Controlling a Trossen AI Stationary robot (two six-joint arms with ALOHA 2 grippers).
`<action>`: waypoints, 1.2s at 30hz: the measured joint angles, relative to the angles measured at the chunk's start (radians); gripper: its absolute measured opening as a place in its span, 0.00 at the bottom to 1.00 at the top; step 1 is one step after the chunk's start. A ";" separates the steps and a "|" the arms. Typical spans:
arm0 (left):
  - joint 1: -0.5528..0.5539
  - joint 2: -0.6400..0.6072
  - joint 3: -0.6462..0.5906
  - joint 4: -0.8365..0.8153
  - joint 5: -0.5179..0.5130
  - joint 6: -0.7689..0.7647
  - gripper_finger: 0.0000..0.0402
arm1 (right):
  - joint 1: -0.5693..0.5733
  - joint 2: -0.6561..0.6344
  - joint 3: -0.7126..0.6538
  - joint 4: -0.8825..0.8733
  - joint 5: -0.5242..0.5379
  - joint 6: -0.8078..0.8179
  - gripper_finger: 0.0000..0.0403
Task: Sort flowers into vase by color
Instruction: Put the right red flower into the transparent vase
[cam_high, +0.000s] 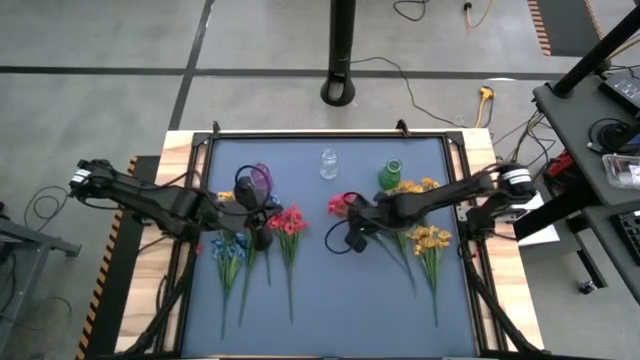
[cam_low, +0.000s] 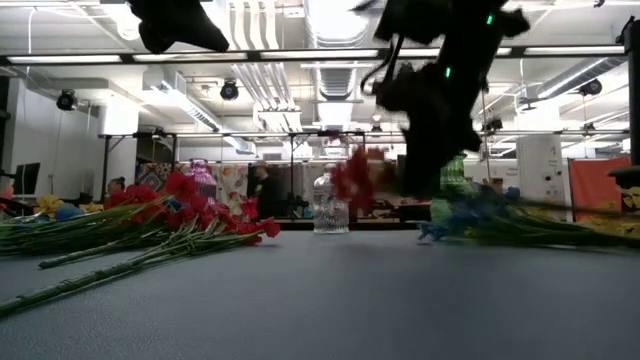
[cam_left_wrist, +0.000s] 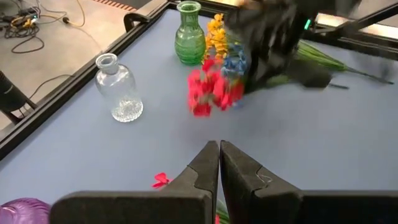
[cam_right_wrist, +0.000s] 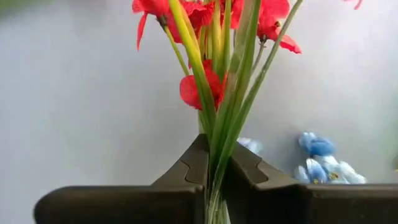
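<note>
Red blossoms on a light, floppy sprig (cam_right_wrist: 217, 68) hung above mid-table near the green vase (cam_high: 390, 174), the right gripper (cam_right_wrist: 214, 165) clamped on its thin green stems, the sensible hold, while the left gripper (cam_left_wrist: 219, 163) waited pressed together.

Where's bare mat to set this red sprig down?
Right hand is shut on the red sprig. Bare mat: the wide middle strip between the red flowers and yellow flowers. Crowded: the far edge around the clear vase and green vase.
</note>
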 joint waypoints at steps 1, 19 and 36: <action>0.000 0.004 0.000 -0.001 0.000 -0.001 0.00 | 0.000 -0.031 -0.003 0.001 0.015 -0.003 0.05; 0.000 0.093 0.000 0.005 0.001 -0.016 0.00 | 0.064 -0.418 -0.411 0.243 0.039 0.188 0.06; 0.000 0.095 0.000 0.051 -0.036 0.063 0.00 | -0.091 -0.392 -0.444 1.446 0.262 -0.515 0.04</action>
